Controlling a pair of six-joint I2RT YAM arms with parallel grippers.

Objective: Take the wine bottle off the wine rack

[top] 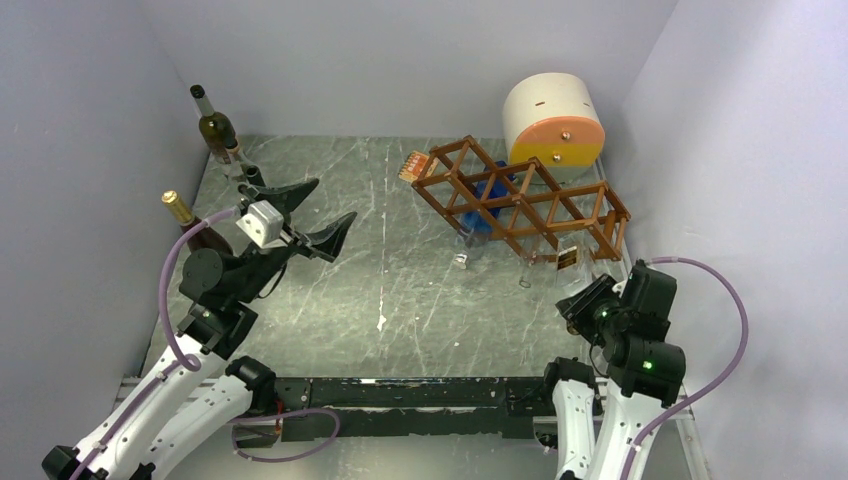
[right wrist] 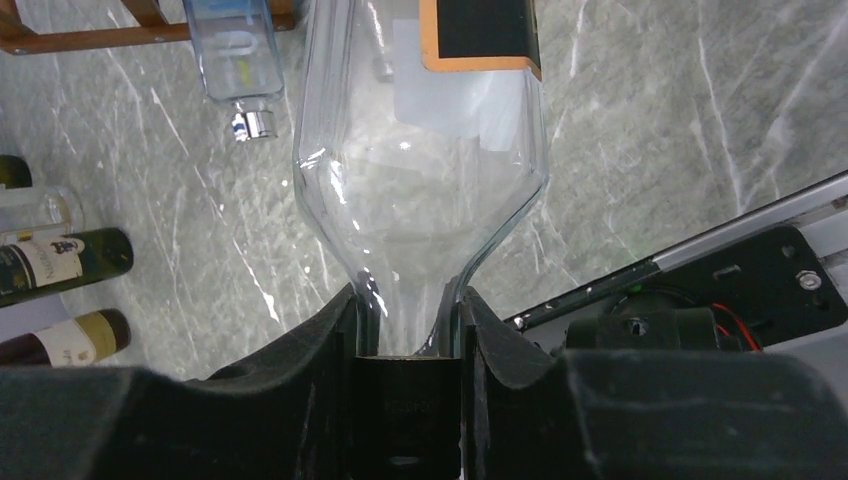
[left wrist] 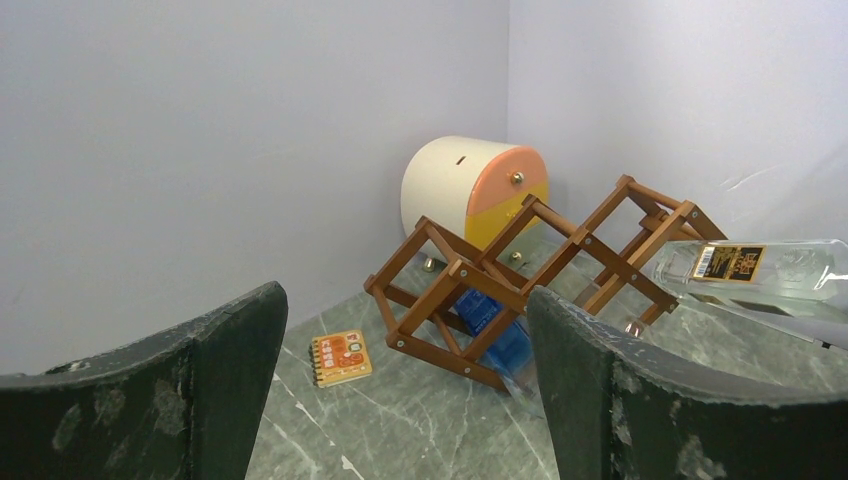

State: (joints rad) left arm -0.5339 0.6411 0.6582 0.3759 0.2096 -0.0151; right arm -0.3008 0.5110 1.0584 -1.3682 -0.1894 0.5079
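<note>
My right gripper is clamped on the neck of the clear glass wine bottle with a black-and-orange label. I judge the narrow end gives the surest hold for drawing it lengthwise from the reddish-brown wooden lattice wine rack. At the right edge of the left wrist view the bottle lies level, its base just beside the rack's end. I cannot tell if it is fully free. My left gripper hangs open and empty at the left of the top view, probably parked clear.
</note>
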